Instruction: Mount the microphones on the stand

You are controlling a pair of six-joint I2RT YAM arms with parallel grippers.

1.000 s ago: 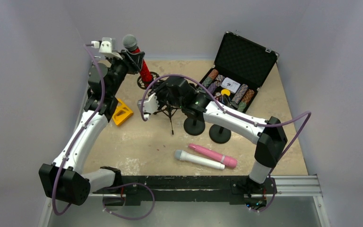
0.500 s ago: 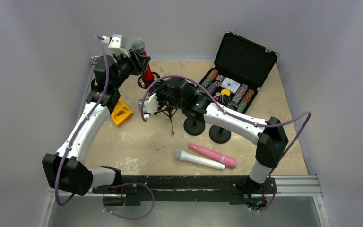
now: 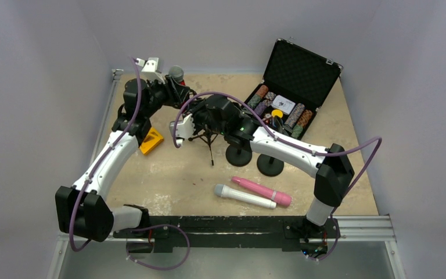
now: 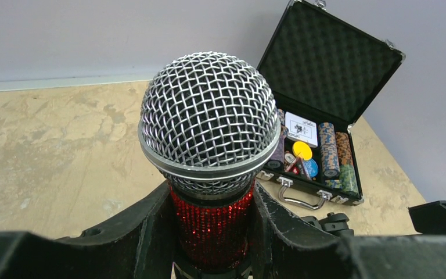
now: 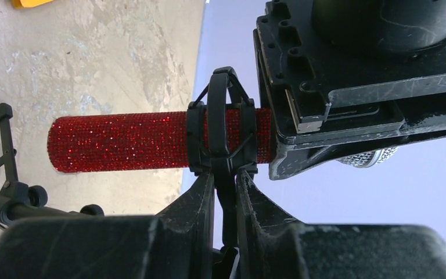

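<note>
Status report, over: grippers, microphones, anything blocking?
Left gripper shut on red microphone. Right gripper shut on stand clip, microphone body threaded through it. White microphone and pink microphone lie on the table. No obstruction seen.

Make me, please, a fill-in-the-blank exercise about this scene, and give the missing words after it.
The left gripper is shut on the glittery microphone, whose body is ___.
The right gripper pinches the clip, whose colour is ___.
The white microphone and the pink microphone lie on the ___.
The chip case has its lid ___.
Missing words: red, black, table, open.
</note>
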